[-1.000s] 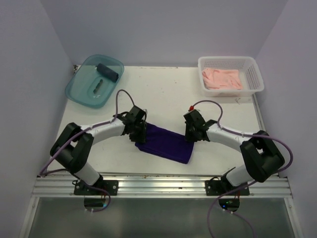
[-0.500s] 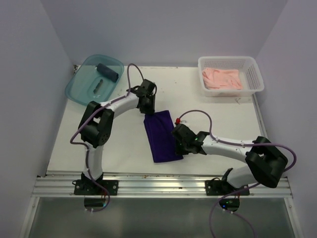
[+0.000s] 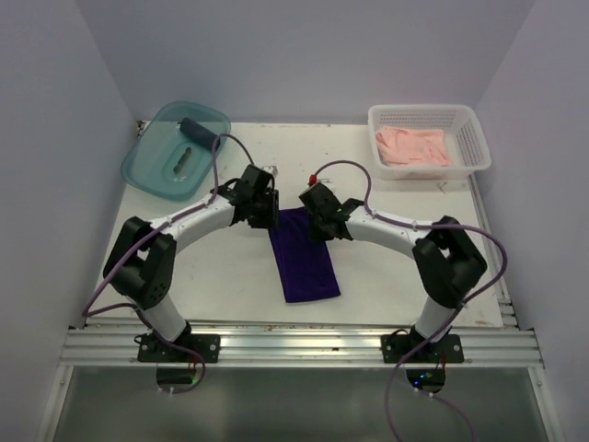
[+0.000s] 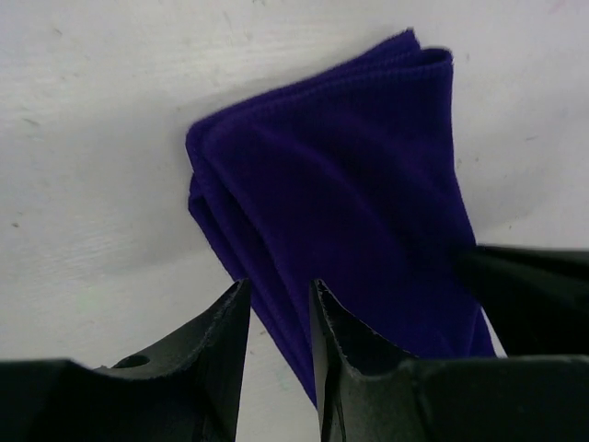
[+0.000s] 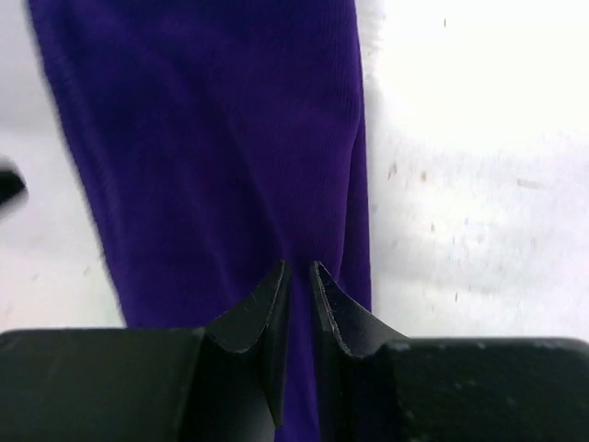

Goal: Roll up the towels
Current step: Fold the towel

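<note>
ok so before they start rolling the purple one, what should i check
1. purple towel lies flat as a folded strip on the table: ok
2. left gripper and right gripper at its far end: ok
3. Firm grip on that end: cannot tell
4. slate-blue towel rolled, in the teal bin: ok
5. pink towel rolled: not ok, loose in the white basket

Bare table (image 3: 396, 267) flanks the purple towel (image 3: 304, 262); teal bin (image 3: 156, 138) and white basket (image 3: 423, 111) fill far corners.
</note>
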Robot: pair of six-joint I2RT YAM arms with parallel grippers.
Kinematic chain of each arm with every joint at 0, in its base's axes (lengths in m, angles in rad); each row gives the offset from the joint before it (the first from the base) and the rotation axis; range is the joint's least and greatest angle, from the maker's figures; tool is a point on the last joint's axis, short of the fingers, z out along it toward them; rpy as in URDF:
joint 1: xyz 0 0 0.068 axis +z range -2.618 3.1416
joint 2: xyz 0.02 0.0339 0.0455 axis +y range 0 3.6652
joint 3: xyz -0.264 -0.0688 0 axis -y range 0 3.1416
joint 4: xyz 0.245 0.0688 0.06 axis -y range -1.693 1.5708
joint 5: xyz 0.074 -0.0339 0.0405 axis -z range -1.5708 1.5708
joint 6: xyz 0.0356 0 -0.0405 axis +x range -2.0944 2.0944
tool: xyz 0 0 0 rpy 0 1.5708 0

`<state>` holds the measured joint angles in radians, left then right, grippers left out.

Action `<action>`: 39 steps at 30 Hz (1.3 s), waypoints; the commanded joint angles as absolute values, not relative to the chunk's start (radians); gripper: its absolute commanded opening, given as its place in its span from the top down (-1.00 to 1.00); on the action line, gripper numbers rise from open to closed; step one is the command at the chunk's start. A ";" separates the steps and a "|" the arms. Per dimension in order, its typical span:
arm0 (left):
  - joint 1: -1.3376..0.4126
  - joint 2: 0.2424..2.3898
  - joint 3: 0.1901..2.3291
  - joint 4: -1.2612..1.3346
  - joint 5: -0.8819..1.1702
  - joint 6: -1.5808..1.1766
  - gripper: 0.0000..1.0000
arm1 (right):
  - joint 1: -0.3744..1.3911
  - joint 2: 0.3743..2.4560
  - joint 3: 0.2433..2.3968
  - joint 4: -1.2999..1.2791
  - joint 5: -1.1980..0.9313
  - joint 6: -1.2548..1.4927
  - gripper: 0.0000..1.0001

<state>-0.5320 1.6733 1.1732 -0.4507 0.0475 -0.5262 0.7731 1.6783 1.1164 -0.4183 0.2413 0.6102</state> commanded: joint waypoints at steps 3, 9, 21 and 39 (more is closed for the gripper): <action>-0.545 1.732 1.071 -0.302 0.135 -0.594 0.29 | 0.723 1.844 1.238 -0.416 0.229 0.515 0.66; -0.542 1.887 1.140 -0.305 0.121 -0.575 0.32 | 0.692 1.928 1.236 -0.385 0.207 0.540 0.70; -0.515 1.823 1.341 -0.472 -0.032 -0.492 0.27 | 0.687 1.647 1.220 -0.440 0.202 0.534 0.37; -0.724 1.246 0.677 -0.374 0.146 -0.730 -0.29 | 0.962 1.229 0.692 -0.368 0.123 0.836 -0.10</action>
<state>-0.7025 1.2770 0.7341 -0.4324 0.0978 -0.6632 0.9409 1.2572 0.7147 -0.4210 0.1253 0.7322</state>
